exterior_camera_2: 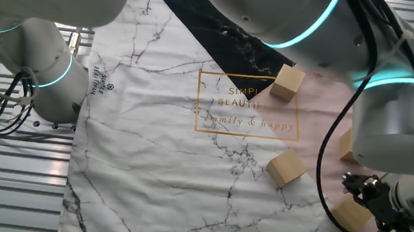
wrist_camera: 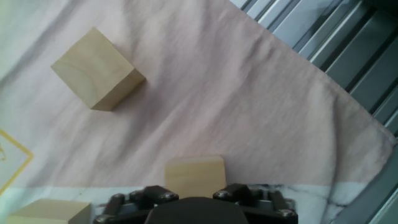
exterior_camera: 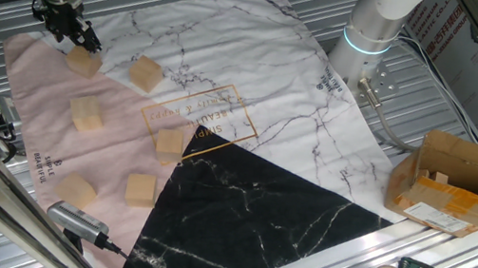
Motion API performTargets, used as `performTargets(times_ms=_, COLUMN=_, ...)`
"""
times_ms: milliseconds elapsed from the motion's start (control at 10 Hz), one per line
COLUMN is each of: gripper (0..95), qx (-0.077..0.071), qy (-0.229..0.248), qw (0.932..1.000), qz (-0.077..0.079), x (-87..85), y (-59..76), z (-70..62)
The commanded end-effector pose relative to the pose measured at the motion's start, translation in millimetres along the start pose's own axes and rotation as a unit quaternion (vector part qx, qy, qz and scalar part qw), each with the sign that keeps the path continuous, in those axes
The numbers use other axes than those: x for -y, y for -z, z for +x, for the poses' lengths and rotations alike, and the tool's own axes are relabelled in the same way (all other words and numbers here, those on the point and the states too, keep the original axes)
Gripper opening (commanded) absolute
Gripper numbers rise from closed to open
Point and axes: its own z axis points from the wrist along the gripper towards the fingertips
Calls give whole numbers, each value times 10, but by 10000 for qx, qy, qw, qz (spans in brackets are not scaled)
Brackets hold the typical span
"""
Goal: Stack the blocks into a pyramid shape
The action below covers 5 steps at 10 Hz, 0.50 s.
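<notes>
In one fixed view the end effector [exterior_camera: 80, 35] sits in the upper left of the frame, lowered right over a wooden block [exterior_camera: 84, 61] that lies on the pink part of the cloth [exterior_camera: 40, 112]; the dark fingers reach down to the block's top edge, and they are open, not clenched on it. The hand view shows that same block [wrist_camera: 194, 174] at the bottom centre, partly hidden by the end effector's black housing [wrist_camera: 193, 205], with a second block [wrist_camera: 97, 69] lying apart in the upper left and the corner of a third [wrist_camera: 46, 211] at the bottom left edge. Back in the fixed view, five more blocks lie scattered singly on the cloth — one [exterior_camera: 145, 73] on the white marble print just right of the end effector, one [exterior_camera: 85, 114] at left centre, one [exterior_camera: 169, 145] beside the gold-framed lettering, one [exterior_camera: 141, 190] next to the black marble triangle, and one [exterior_camera: 76, 191] at lower left. No block rests on another. A brown cardboard box [exterior_camera: 457, 183] stands on the table [exterior_camera: 451, 254] at the right — well apart from the cloth's blocks.
</notes>
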Motion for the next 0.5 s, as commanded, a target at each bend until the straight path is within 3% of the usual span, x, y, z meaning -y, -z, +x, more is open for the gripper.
performTargets(times_ms=100, gripper=950, qx=4, qy=14, qw=10000, qz=11, x=1, y=-7, z=-1)
performTargets(times_ms=500, gripper=950, qx=-10, qy=-14, qw=10000, qz=20, x=18, y=-53, z=1)
